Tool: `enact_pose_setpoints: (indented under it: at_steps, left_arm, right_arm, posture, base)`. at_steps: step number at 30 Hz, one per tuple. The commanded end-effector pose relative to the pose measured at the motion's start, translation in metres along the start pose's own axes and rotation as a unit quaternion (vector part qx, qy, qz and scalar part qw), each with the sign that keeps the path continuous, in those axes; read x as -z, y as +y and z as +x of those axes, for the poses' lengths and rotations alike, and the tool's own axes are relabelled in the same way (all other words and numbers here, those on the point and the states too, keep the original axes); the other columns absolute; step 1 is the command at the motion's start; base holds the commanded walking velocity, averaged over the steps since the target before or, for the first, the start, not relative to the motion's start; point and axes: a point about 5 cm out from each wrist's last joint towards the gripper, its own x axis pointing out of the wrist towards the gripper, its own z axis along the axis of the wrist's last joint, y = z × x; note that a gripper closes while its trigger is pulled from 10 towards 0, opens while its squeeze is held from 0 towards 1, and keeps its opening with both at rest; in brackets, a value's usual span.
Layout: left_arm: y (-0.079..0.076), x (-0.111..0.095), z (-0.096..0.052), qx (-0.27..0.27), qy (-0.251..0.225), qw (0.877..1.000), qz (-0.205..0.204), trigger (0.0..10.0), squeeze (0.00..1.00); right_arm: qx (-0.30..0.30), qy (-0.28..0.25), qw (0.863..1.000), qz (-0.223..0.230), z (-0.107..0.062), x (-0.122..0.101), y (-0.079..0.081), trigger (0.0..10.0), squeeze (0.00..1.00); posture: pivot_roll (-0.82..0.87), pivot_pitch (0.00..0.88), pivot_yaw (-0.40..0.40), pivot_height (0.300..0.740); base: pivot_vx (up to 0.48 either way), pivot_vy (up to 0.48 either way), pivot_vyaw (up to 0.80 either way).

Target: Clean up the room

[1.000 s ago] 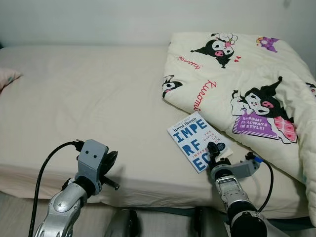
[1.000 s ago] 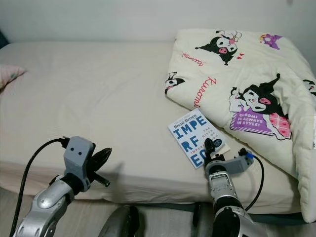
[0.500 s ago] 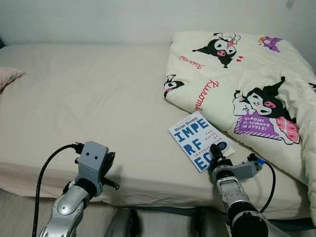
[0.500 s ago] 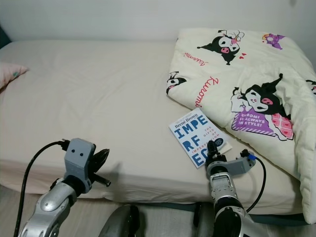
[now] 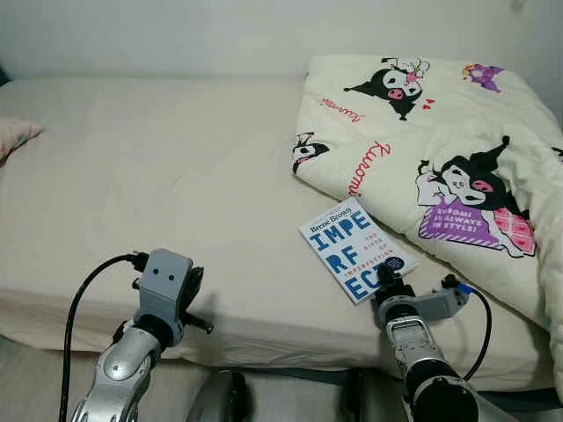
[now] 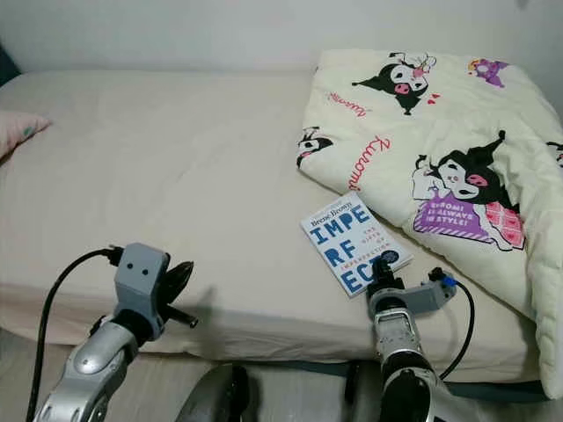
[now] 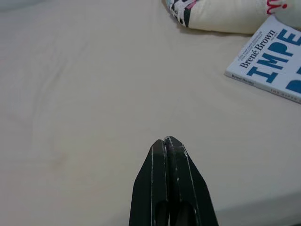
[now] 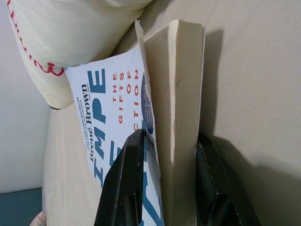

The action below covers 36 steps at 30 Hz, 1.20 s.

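Observation:
A white paperback book [image 5: 352, 248] with blue letters lies on the bed near its front edge, beside the folded duvet. My right gripper [image 5: 385, 280] is at the book's near corner. In the right wrist view one finger lies on the cover [image 8: 117, 103] and the other under the page block, so the right gripper [image 8: 171, 136] is shut on the book. My left gripper [image 5: 193, 283] hovers over the bare sheet at the front left, and its fingers [image 7: 165, 141] are pressed together with nothing between them.
A cream cartoon-print duvet [image 5: 440, 132] is heaped on the bed's right half. The beige sheet [image 5: 158, 176] stretches left to a pink pillow [image 5: 13, 136]. A wall runs behind the bed. The mattress edge is just below both grippers.
My right gripper has stayed at the book's near corner. The left arm moved slightly. The camera shifted a little.

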Motion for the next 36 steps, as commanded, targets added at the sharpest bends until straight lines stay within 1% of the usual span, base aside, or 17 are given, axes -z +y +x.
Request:
enact_pose_setpoints:
  at_steps: [1, 2, 11, 13, 15, 16, 18, 19, 21, 22, 25, 29, 31, 32, 33, 34, 36]
  left_arm:
    - [0.001, 0.007, -0.002, -0.010, 0.011, 1.000, 0.000, 10.0, 0.00]
    - [0.001, 0.006, -0.001, -0.012, 0.010, 1.000, 0.000, 10.0, 0.00]
    - [0.004, 0.008, 0.004, -0.031, 0.004, 1.000, 0.001, 10.0, 0.00]
    - [0.007, 0.009, 0.006, -0.043, 0.003, 0.999, -0.003, 10.0, 0.00]
    - [0.013, 0.011, 0.011, -0.071, 0.001, 0.997, -0.012, 10.0, 0.00]
    - [0.013, 0.011, 0.011, -0.071, 0.001, 0.997, -0.012, 10.0, 0.00]
    - [0.021, 0.014, 0.017, -0.100, 0.001, 0.995, -0.024, 10.0, 0.00]
    - [0.021, 0.014, 0.017, -0.100, 0.001, 0.995, -0.024, 10.0, 0.00]
    - [0.030, 0.017, 0.021, -0.120, 0.005, 0.992, -0.042, 10.0, 0.00]
    - [0.030, 0.017, 0.021, -0.120, 0.005, 0.992, -0.042, 10.0, 0.00]
    - [0.039, 0.021, 0.024, -0.119, 0.012, 0.990, -0.077, 10.0, 0.00]
    - [0.039, 0.024, 0.026, -0.104, 0.018, 0.989, -0.102, 10.0, 0.00]
    - [0.036, 0.026, 0.028, -0.093, 0.029, 0.989, -0.110, 10.0, 0.00]
    - [0.036, 0.026, 0.028, -0.093, 0.029, 0.989, -0.110, 10.0, 0.00]
    - [0.032, 0.025, 0.032, -0.091, 0.026, 0.990, -0.107, 10.0, 0.00]
    - [0.031, 0.023, 0.033, -0.095, 0.021, 0.990, -0.106, 10.0, 0.00]
    - [0.030, 0.021, 0.036, -0.101, 0.014, 0.989, -0.107, 10.0, 0.00]
  right_arm:
    - [0.007, 0.008, 1.000, -0.002, -0.002, 0.005, -0.003, 9.8, 0.00]
    - [0.004, 0.007, 1.000, -0.001, -0.001, 0.005, -0.002, 0.0, 0.00]
    - [-0.028, 0.007, 1.000, -0.005, 0.003, 0.003, 0.008, 0.0, 0.00]
    - [-0.051, 0.014, 0.998, -0.017, 0.004, 0.004, 0.014, 0.0, 0.00]
    - [-0.098, 0.030, 0.994, -0.044, 0.005, 0.006, 0.024, 0.0, 0.00]
    - [-0.098, 0.030, 0.994, -0.044, 0.005, 0.006, 0.024, 0.0, 0.00]
    - [-0.147, 0.047, 0.986, -0.069, 0.004, 0.010, 0.032, 0.0, 0.00]
    - [-0.147, 0.047, 0.986, -0.069, 0.004, 0.010, 0.032, 0.0, 0.00]
    - [-0.202, 0.060, 0.975, -0.066, 0.001, 0.011, 0.042, 0.0, 0.00]
    - [-0.202, 0.060, 0.975, -0.066, 0.001, 0.011, 0.042, 0.0, 0.00]
    - [-0.268, 0.072, 0.959, -0.055, -0.010, 0.008, 0.053, 0.0, 0.00]
    - [-0.291, 0.090, 0.950, -0.068, -0.020, 0.006, 0.055, 0.0, 0.00]
    - [-0.301, 0.107, 0.940, -0.119, -0.028, 0.008, 0.054, 0.0, 0.00]
    - [-0.301, 0.107, 0.940, -0.119, -0.028, 0.008, 0.054, 0.0, 0.00]
    - [-0.289, 0.115, 0.935, -0.171, -0.032, 0.010, 0.051, 10.0, 0.00]
    - [-0.275, 0.104, 0.932, -0.213, -0.032, 0.011, 0.049, 10.0, 0.00]
    - [-0.264, 0.092, 0.925, -0.255, -0.033, 0.011, 0.049, 10.0, 0.00]
  posture:
    - [0.15, 0.210, 0.053, 0.590]
    - [0.15, 0.207, 0.051, 0.590]
    - [0.13, 0.172, 0.034, 0.590]
    - [0.11, 0.150, 0.022, 0.590]
    - [0.07, 0.113, 0.008, 0.590]
    - [0.07, 0.113, 0.008, 0.590]
    - [0.04, 0.073, -0.002, 0.590]
    - [0.04, 0.073, -0.002, 0.590]
    - [0.02, 0.043, -0.004, 0.590]
    - [0.02, 0.043, -0.004, 0.590]
    - [-0.02, 0.013, 0.008, 0.590]
    - [-0.02, 0.010, 0.010, 0.590]
    - [-0.03, 0.004, 0.015, 0.590]
    - [-0.03, 0.004, 0.015, 0.590]
    - [-0.04, 0.000, 0.011, 0.590]
    - [-0.04, 0.000, 0.011, 0.590]
    - [-0.04, 0.000, 0.011, 0.590]
  base:
    - [0.000, 0.000, 0.00]
    - [0.000, 0.000, 0.00]
    - [0.000, 0.000, 0.00]
    - [0.000, 0.000, 0.00]
    - [0.000, 0.000, 0.00]
    - [0.000, 0.000, 0.00]
    - [0.000, 0.000, 0.00]
    - [0.000, 0.000, 0.00]
    - [0.000, 0.000, 0.00]
    - [0.000, 0.000, 0.00]
    - [0.000, 0.000, 0.00]
    - [0.000, 0.000, 0.00]
    - [0.000, 0.000, 0.00]
    - [0.000, 0.000, 0.00]
    - [0.000, 0.000, 0.00]
    - [0.000, 0.000, 0.00]
    - [0.000, 0.000, 0.00]
